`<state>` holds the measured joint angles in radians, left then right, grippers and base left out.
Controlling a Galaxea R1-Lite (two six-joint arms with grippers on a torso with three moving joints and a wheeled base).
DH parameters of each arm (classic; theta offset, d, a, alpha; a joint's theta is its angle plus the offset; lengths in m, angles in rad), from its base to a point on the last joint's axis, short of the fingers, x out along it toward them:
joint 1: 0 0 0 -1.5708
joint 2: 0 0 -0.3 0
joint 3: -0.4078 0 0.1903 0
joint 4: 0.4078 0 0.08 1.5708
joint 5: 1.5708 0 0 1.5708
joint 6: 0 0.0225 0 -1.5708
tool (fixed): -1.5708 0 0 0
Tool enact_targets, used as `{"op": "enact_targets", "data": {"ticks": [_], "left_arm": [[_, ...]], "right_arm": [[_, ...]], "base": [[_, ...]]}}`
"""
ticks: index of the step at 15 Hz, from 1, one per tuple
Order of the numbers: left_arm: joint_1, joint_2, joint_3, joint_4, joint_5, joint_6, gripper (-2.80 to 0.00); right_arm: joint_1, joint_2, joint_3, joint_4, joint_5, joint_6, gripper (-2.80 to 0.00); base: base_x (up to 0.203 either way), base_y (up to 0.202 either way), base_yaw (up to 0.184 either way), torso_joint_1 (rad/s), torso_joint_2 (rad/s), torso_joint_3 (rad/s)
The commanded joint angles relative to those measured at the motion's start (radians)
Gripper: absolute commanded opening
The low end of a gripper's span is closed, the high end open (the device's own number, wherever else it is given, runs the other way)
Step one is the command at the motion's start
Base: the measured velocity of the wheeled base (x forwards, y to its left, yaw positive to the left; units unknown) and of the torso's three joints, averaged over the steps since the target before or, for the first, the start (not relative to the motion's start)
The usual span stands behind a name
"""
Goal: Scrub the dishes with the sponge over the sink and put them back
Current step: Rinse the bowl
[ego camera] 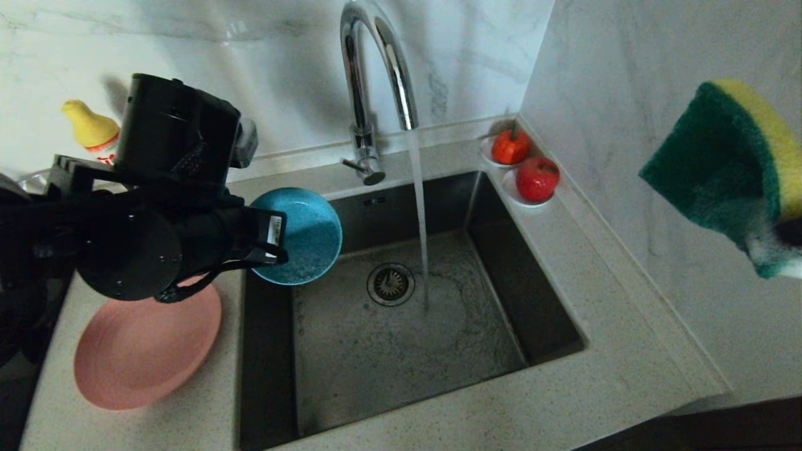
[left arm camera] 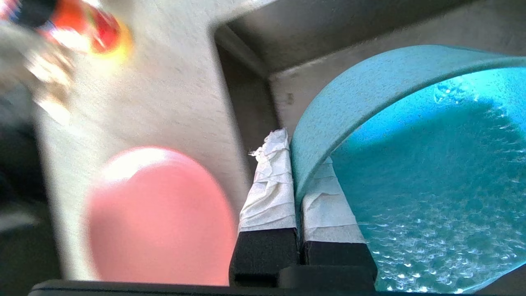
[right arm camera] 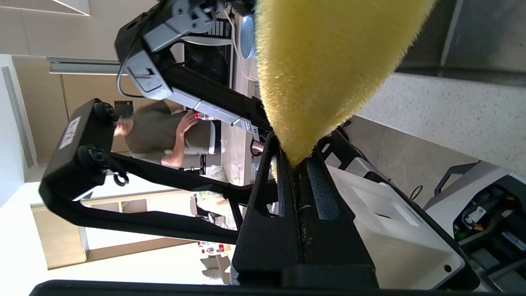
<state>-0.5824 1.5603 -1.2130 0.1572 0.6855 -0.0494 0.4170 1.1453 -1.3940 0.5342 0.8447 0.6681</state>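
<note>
— What was held by the left gripper (left arm camera: pixel 296 193)?

— The teal-blue bowl (ego camera: pixel 304 238) was clamped by its rim between the tape-wrapped fingers (left arm camera: pixel 269 185), one inside the rim and one outside. The bowl was tilted on edge above the far-left corner of the sink (ego camera: pixel 551 326), and droplets were seen on its inner face.

— And the right gripper (right arm camera: pixel 295 164)?

— It was closed on a corner of the sponge (ego camera: pixel 730 169), which was raised at the right, above the counter (ego camera: pixel 601 376) beside the basin, well apart from the bowl. The green pad was turned toward the sink, the yellow foam away from it.

— Where were the other things found?

— The pink plate (ego camera: pixel 141 354) was lying on the counter just left of the sink, partly hidden by the left arm. Water was seen running from the tap (ego camera: pixel 376 75) onto the basin floor, just beside the drain strainer (ego camera: pixel 390 284). Two red fruits on small white saucers (ego camera: pixel 523 195) were set at the far-right corner. The spoon could not be made out.
</note>
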Motion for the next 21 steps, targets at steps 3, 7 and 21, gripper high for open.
{"op": "enact_targets", "data": {"ticks": [3, 7, 21], "left_arm": [[0.001, -0.055, 0.014, -0.103, 0.009, 0.184, -2.80], [-0.001, -0.069, 0.091, -0.472, 0.014, 0.380, -2.80], [-0.003, -0.032, 0.415, -1.427, -0.010, 0.709, -2.80]], "right_arm": [[-0.003, -0.006, 0.007, 0.000, 0.005, 0.004, -2.80], [-0.003, 0.002, 0.009, -0.007, 0.005, 0.004, -2.80], [-0.003, 0.025, 0.023, -0.043, 0.007, -0.002, -2.80]], "base": [[0.000, 0.000, 0.000, 0.000, 0.00, 0.000], [0.000, 0.000, 0.000, 0.000, 0.00, 0.000], [0.000, 0.000, 0.000, 0.000, 0.00, 0.000]]}}
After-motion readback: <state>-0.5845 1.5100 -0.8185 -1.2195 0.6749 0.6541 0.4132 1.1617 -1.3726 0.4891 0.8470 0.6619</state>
